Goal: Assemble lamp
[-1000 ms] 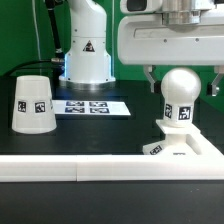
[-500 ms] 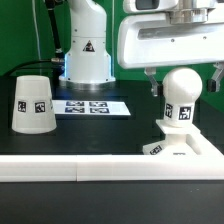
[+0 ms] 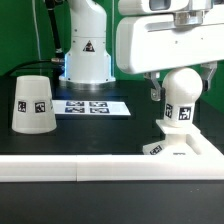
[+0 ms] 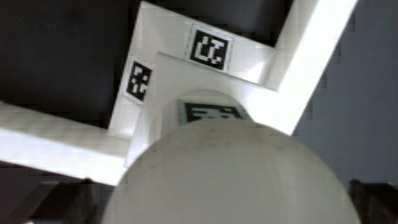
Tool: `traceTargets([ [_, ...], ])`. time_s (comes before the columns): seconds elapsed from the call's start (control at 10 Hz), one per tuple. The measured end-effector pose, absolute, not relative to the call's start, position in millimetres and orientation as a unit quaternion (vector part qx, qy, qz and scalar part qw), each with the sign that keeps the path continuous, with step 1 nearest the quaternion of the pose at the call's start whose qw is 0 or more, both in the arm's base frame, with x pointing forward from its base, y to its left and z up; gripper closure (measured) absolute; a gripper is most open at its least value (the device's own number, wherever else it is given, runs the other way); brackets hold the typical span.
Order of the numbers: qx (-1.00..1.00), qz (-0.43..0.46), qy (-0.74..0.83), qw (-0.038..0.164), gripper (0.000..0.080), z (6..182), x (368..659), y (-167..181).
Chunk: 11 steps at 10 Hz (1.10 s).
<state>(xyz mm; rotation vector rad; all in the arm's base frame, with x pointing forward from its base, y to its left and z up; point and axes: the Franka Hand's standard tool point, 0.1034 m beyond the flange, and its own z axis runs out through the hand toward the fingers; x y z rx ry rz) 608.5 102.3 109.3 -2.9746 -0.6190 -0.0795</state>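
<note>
The ball-shaped bulb (image 3: 182,95) stands upright on its neck in the stepped square base (image 3: 190,148) at the exterior view's right. My gripper (image 3: 182,82) hangs over it, open, with one finger (image 3: 152,88) on each side of the ball and a small gap showing. In the wrist view the bulb (image 4: 222,165) fills the space between the dark fingertips (image 4: 32,205), with the base (image 4: 196,60) and its tags behind it. The tapered shade (image 3: 33,103) stands alone, wide end down, at the exterior view's left.
The marker board (image 3: 92,107) lies flat between the shade and the base. The robot's white pedestal (image 3: 87,50) stands behind it. A white rail (image 3: 70,170) runs along the table's front edge.
My gripper has turned a lot in place, and its fingers still flank the bulb's ball. The lamp parts have not moved.
</note>
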Motion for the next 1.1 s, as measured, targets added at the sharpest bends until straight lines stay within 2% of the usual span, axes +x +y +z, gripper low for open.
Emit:
traceTargets([
  [0.8, -0.817, -0.016, -0.576, -0.009, 0.0101, 110.4, 612.5, 102.5],
  [1.1, -0.752, -0.011, -0.659, -0.019, 0.0101, 110.7, 613.8, 98.9],
])
